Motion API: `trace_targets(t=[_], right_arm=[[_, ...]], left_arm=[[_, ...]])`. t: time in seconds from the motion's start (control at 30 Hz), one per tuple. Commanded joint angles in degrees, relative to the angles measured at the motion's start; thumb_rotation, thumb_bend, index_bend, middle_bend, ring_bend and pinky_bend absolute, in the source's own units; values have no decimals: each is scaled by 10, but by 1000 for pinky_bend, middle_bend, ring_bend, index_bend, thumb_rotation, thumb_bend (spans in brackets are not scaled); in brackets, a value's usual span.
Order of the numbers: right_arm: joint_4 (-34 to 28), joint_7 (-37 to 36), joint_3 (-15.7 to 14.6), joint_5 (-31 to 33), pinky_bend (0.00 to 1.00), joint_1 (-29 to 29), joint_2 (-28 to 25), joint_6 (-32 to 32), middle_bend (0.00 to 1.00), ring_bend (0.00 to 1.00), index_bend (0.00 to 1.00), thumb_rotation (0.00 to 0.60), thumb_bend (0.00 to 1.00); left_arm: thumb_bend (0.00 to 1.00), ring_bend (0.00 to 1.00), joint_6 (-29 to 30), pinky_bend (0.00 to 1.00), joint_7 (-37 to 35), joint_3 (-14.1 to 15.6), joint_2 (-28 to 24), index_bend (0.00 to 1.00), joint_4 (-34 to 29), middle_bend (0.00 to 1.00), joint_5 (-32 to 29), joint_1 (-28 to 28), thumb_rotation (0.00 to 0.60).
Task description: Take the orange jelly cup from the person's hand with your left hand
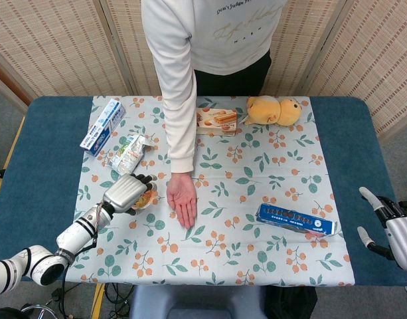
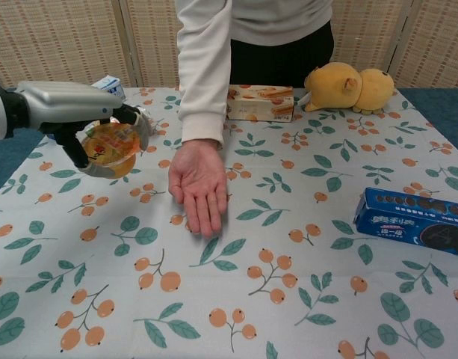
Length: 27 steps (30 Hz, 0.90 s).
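Jelly cup (image 2: pixel 109 148) in left hand (image 2: pixel 78 112), left of person's open palm (image 2: pixel 199 182). Toy bear (image 2: pixel 351 87) behind; biscuit box (image 2: pixel 412 221) right.

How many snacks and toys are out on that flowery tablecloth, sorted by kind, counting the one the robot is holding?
Boxes: 3 – blue and white box, biscuit box, blue cookie box
Snack packets: 1 – packet
Jelly cups: 1 – orange jelly cup, held by the left hand
Plush toys: 1 – yellow plush
Total: 6
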<state>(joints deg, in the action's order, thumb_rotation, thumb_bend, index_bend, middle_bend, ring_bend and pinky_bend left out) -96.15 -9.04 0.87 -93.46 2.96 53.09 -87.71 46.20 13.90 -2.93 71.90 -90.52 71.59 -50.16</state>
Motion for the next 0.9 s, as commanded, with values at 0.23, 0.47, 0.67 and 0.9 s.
trace_targets(t=[0.23, 0.47, 0.67, 0.9], right_arm=[[-5, 6, 0, 0, 411, 2, -2, 2, 229, 194, 86, 600, 372], [-8, 9, 1, 2, 411, 2, -4, 3, 229, 194, 86, 600, 373], [-9, 9, 1, 3, 411, 1, -6, 1, 229, 194, 86, 600, 372], [-9, 9, 1, 3, 411, 0, -6, -1, 229, 194, 86, 600, 373]], left_arm=[[292, 279, -27, 561, 1, 16, 18, 322, 58, 193, -32, 13, 600], [293, 279, -59, 552, 10, 24, 49, 297, 104, 191, -56, 11, 600], [293, 49, -78, 214, 26, 24, 44, 26, 97, 17, -88, 6, 600], [282, 0, -25, 54, 52, 13, 14, 0, 42, 0, -106, 19, 600]])
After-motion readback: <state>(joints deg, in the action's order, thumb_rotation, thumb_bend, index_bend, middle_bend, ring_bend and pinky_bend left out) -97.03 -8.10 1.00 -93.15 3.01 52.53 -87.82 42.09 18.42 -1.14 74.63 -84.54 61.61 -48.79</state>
